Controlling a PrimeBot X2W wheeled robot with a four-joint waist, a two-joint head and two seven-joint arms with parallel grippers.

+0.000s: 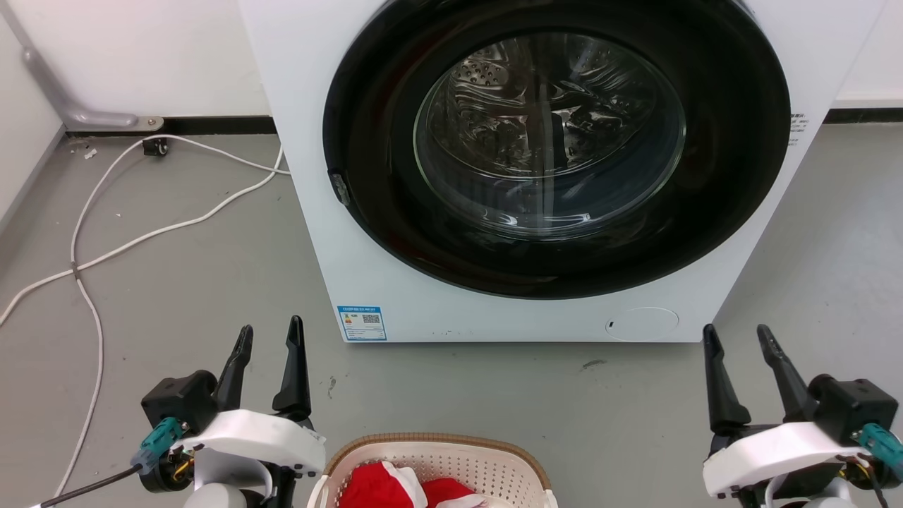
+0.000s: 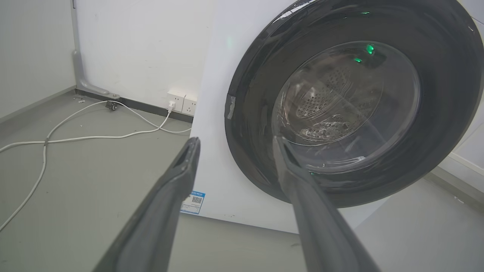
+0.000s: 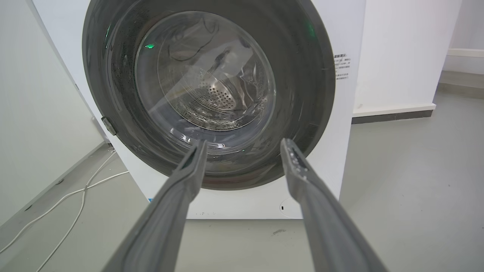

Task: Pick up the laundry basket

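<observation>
Grey floor (image 1: 176, 282) before the washing machine (image 1: 310, 212) holds the laundry basket (image 1: 437, 442), between the left tool (image 1: 270, 324) and right tool (image 1: 735, 329), back from their tips, nearer the left; both spread, empty.

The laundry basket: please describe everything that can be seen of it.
The laundry basket is cream-white plastic with perforated walls, rounded corners and a brown woven-look rim. The head view's bottom edge cuts it off. Upright, apart from the washing machine behind it, it holds red and white cloth.
</observation>
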